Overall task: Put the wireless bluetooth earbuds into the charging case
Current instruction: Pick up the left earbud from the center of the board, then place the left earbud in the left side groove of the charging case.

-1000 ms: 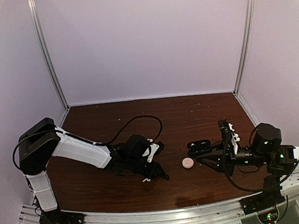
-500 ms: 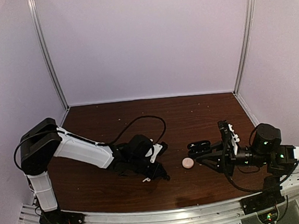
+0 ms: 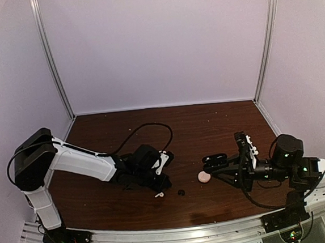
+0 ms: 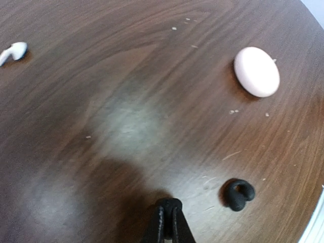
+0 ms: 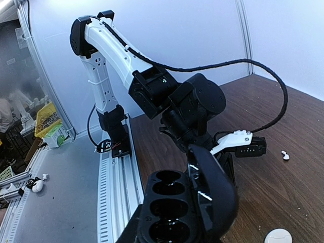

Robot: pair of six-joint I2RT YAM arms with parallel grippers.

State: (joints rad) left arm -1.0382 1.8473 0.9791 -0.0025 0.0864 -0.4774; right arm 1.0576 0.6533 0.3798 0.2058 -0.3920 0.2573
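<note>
Right gripper [image 3: 224,166] is clamped on the open black case [image 5: 172,207], wells showing. The left gripper [image 4: 167,217] sits low over the table [image 4: 126,126] with its jaws pinched together on nothing. Going from the left tips: the pale round case [image 4: 256,71] is well ahead and to the right, the black earbud [image 4: 237,194] lies on the wood just right of them, not touching, and a white earbud [image 4: 12,52] is way off ahead-left.

Left arm [image 3: 86,162] stretched low, left claw [image 4: 167,215] pinched closed, right claw [image 3: 220,163] clamping black case [image 5: 177,212].
</note>
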